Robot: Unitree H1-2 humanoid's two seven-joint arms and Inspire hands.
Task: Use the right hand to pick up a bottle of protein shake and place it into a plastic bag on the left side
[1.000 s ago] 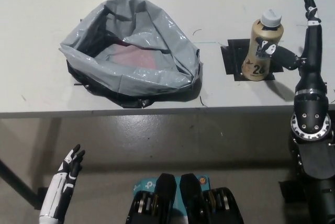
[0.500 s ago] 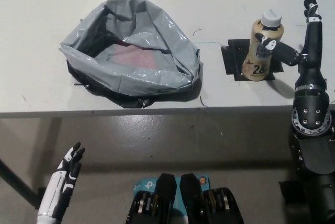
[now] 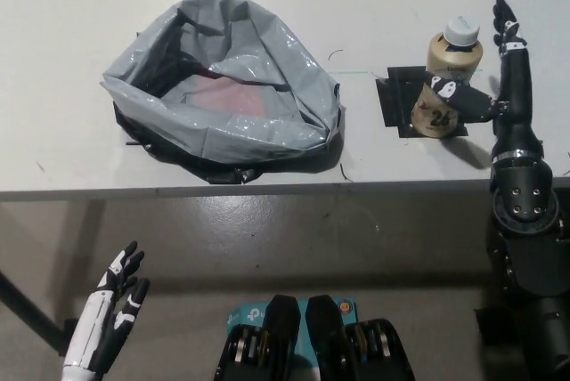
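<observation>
A tan protein shake bottle [image 3: 448, 78] with a white cap stands upright on a black patch at the table's right. My black right hand [image 3: 499, 87] is right beside it, thumb laid across the bottle's front and the other fingers pointing up past its right side, not closed around it. A grey plastic bag [image 3: 223, 87] lies open-mouthed on the table's left, something reddish inside. My white left hand [image 3: 111, 314] rests low at the lower left, below the table, fingers spread.
The white table's front edge [image 3: 267, 190] runs across the middle of the view, with grey floor below it. A black patch [image 3: 392, 101] lies under the bottle.
My right hand has slid left, closer to the bottle, and its thumb now sits lower across the label. The left hand's fingers have spread slightly.
</observation>
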